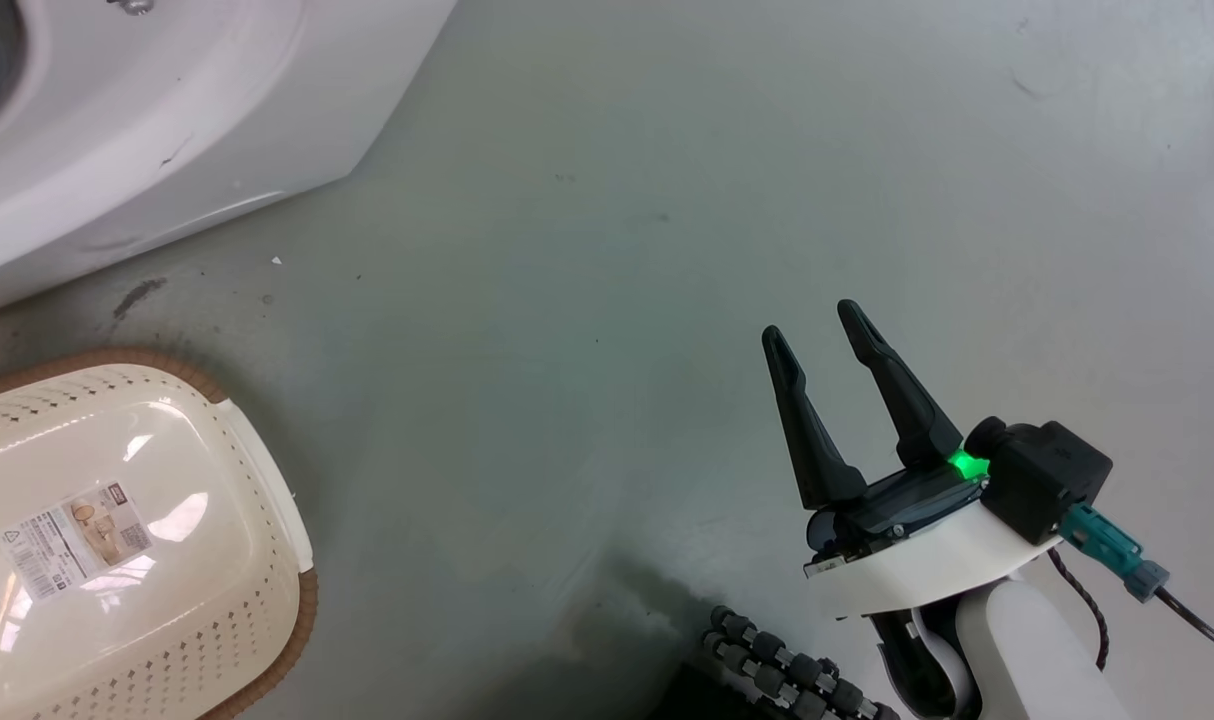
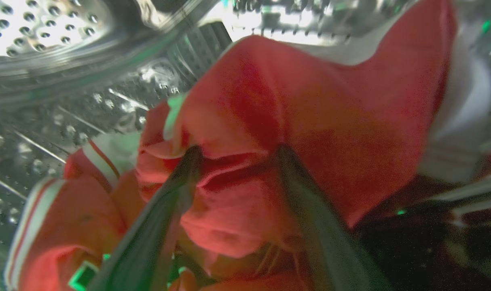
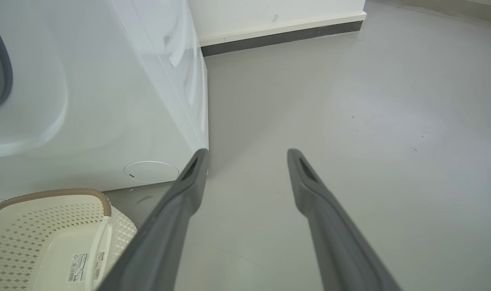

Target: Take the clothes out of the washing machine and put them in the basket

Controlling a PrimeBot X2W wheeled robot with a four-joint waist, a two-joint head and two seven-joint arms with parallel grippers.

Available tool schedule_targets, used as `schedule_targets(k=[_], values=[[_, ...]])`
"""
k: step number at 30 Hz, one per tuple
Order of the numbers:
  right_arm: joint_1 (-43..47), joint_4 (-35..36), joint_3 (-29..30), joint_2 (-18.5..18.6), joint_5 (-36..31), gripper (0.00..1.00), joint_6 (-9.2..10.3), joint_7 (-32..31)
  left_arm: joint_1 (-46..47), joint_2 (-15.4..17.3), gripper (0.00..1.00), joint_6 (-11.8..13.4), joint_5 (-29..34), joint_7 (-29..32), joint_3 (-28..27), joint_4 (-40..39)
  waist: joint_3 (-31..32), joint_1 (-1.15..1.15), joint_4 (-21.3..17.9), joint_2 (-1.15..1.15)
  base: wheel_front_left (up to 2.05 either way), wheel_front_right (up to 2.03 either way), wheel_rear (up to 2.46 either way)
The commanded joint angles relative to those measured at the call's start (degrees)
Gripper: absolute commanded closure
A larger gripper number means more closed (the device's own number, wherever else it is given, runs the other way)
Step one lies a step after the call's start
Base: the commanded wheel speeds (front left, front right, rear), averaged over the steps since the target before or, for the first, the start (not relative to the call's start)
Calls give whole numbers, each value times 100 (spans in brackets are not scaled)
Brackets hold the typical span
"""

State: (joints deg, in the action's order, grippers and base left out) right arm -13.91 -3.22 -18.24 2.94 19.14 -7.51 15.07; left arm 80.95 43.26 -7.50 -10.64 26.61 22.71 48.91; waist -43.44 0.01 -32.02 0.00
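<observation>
My left gripper (image 2: pixel 237 155) is inside the steel drum (image 2: pixel 47 36), fingers spread, their tips pushed into the red clothes (image 2: pixel 310 113), with a fold bulging between them. My right gripper (image 1: pixel 815 325) hangs over the grey floor (image 1: pixel 607 200), fingers spread around nothing. The basket (image 1: pixel 267 480) sits on the floor just beside the washing machine (image 1: pixel 167 120).

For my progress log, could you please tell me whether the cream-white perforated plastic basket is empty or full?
Empty: the cream-white perforated plastic basket shows its bare glossy bottom and paper label, no fabric inside.
</observation>
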Motion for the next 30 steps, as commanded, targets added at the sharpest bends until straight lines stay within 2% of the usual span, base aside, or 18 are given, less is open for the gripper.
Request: schedule_targets(k=[1,6,7,8,9,13,18,22,25,30], values=[[1,51,-13,-11,25,0,4,12,141,87,0,7,-38,347,112,20,-86,-1,-12,0,0,0,0],[4,79,-53,-10,38,0,4,12,243,70,0,23,-148,1005,209,-24,-139,-1,-4,0,0,0,0],[-4,87,-64,-10,42,0,4,12,248,68,16,43,-154,1073,215,-55,-139,-1,-5,0,0,0,0],[-4,87,-64,-10,42,0,4,12,248,68,16,43,-154,1073,215,-55,-139,-1,-5,0,0,0,0],[-11,90,-69,-10,48,0,4,12,246,66,100,68,-163,1126,208,-85,-139,-1,-6,0,0,0,0],[-38,108,-64,-10,50,0,4,12,167,63,100,215,-212,1215,167,-220,-125,-1,-13,0,0,0,0],[-112,55,-75,-10,34,0,4,11,-35,149,100,505,-284,840,40,-461,-37,-1,-42,0,0,0,0],[-157,22,-1,-10,-33,0,4,12,-430,49,100,719,-481,247,-125,-583,169,-1,64,0,0,0,0],[-162,16,83,-9,-120,0,4,12,-747,-64,100,789,-612,-281,-199,-606,384,-1,175,0,0,0,0],[-117,85,270,-8,-240,0,4,12,-1342,-388,100,922,-952,-1232,-417,-464,774,-1,417,0,0,0,0]])
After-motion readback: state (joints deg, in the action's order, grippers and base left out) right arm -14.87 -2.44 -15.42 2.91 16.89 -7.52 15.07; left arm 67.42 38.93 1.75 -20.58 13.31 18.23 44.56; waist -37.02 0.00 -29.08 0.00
